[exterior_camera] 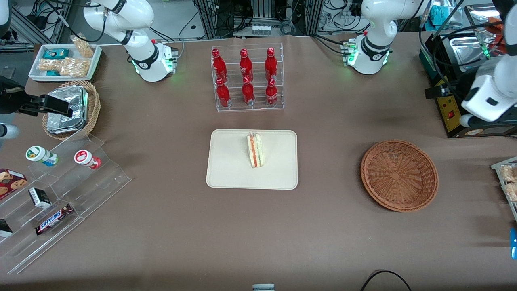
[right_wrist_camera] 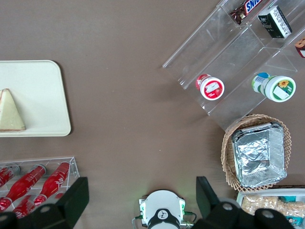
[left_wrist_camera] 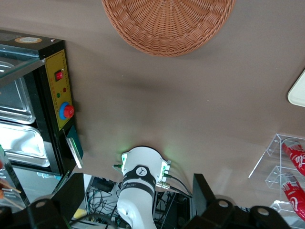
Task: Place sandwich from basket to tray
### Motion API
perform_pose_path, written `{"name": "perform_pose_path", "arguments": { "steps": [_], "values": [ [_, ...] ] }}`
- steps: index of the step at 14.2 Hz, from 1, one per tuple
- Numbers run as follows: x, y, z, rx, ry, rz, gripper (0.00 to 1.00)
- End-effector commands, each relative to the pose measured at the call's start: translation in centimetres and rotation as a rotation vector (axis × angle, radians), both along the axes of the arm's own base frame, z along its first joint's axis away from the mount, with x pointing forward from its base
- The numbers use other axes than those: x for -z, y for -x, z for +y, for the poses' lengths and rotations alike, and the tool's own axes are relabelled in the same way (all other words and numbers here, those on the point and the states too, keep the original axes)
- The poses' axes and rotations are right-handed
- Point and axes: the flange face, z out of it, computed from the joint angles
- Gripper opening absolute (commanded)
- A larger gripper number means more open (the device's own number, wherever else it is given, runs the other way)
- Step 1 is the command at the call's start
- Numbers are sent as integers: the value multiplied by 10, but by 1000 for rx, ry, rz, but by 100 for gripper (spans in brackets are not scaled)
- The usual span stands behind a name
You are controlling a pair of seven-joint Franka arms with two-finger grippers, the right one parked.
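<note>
As far as I can judge from how things lie, the job looks finished. Spread with brown cloth, the tabletop carries everything, and at its middle sits the cream tray, nearer the front camera than the clear rack of red bottles. Toward my end of the tabletop rests the reddish-brown wicker basket, and I see nothing lying in it; my wrist view shows part of that weave bare as well. On the tray stands the sandwich, a pale wedge with its orange and green filling edge facing up, wholly inside the rim and apart from it. My claw hangs well above the tabletop near my own base, beside the black oven, with its dark fingers spread wide and nothing between them. I judge that no step is left beyond staying clear.
</note>
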Motion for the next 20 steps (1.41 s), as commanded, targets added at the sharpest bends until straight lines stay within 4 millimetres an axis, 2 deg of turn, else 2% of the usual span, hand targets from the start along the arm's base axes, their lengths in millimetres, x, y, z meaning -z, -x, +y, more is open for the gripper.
{"name": "perform_pose_path", "arguments": {
  "steps": [1,3,6,9,12,14,18,20],
  "values": [
    [-14,12,-6,17,8,-63,100],
    [-29,-2,-12,27,19,-90,100],
    [-29,-8,-24,34,72,-97,100],
    [-36,-11,-20,15,102,-146,100],
    [-20,-19,-13,4,62,-114,100],
    [-22,-20,-11,18,47,-130,100],
    [-21,-42,-9,19,52,-280,100],
    [-23,-45,-6,13,53,-301,100]
  ]
}}
